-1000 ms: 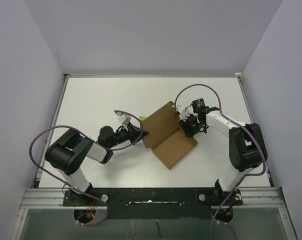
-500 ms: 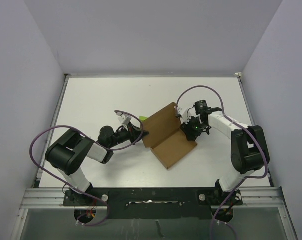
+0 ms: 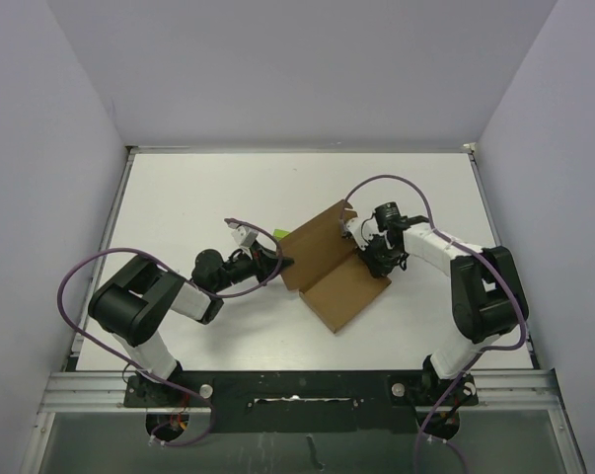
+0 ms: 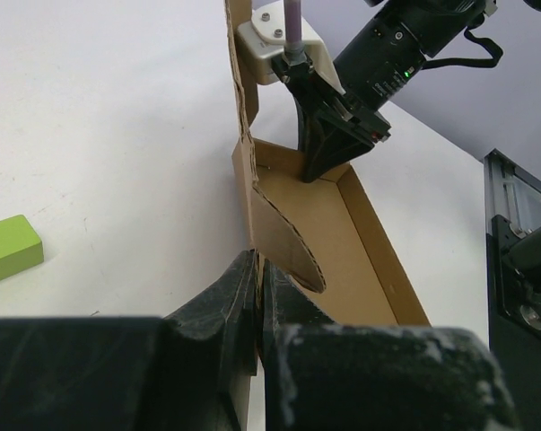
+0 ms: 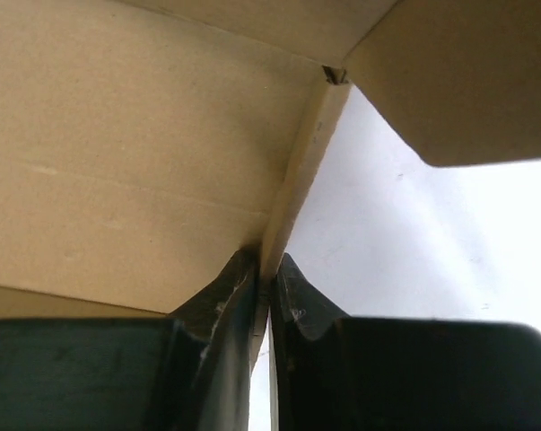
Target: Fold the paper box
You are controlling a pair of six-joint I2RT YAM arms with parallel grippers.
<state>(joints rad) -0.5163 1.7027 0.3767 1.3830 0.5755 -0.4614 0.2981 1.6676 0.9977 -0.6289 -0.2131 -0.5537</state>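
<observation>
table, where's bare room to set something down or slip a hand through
Bare: the far strip of the table between the back wall and the paper box, and the near strip between box and arm bases. Crowded: the centre, where left gripper and right gripper pinch the box, green block beside.

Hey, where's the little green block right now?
In the top view, the green block lies on the table near the middle, just off the paper box's left corner, beyond the left gripper.

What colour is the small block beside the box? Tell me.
The block is yellow-green; left wrist view.
</observation>
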